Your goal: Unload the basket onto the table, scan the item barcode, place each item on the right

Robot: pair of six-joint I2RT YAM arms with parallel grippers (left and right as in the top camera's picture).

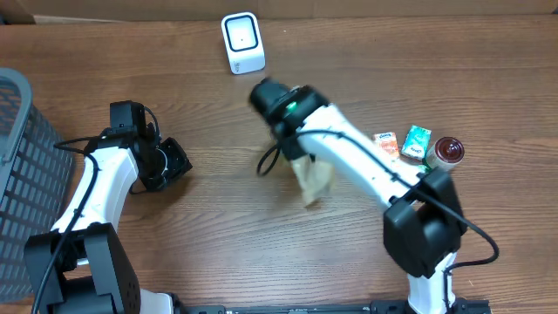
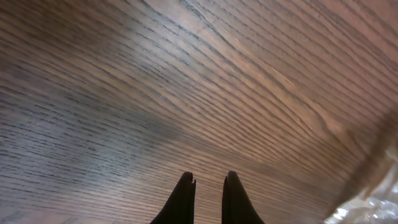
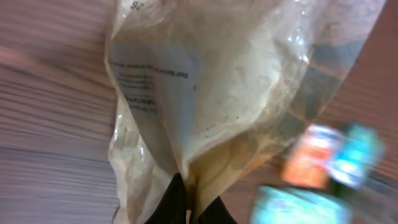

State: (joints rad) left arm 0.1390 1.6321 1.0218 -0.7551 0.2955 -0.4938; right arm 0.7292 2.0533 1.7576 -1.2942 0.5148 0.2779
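Brown wood-grain table (image 1: 200, 218) carries everything we see. Our right gripper (image 3: 189, 202) is clamped on the lower edge of a clear plastic bag (image 1: 316, 181) of pale powder, the film pinched between its 2 dark fingers. In the right wrist view, the bag fills most of the frame and shows a light printed label whose text is too blurred to read. From overhead, the bag sits near the middle of the table under the right arm. It is below and to the right of the white barcode scanner (image 1: 241, 42), which stands at the far edge well apart from it. Our left gripper (image 2: 208, 186) is closed on nothing, its 2 fingertips close together above bare wood, near the left side. A grey mesh basket (image 1: 16, 148) sits at the left edge. To the right lie 4 small items close together: an orange packet (image 1: 386, 142), 2 green packets (image 1: 417, 141) and a round red-topped container (image 1: 449, 151).
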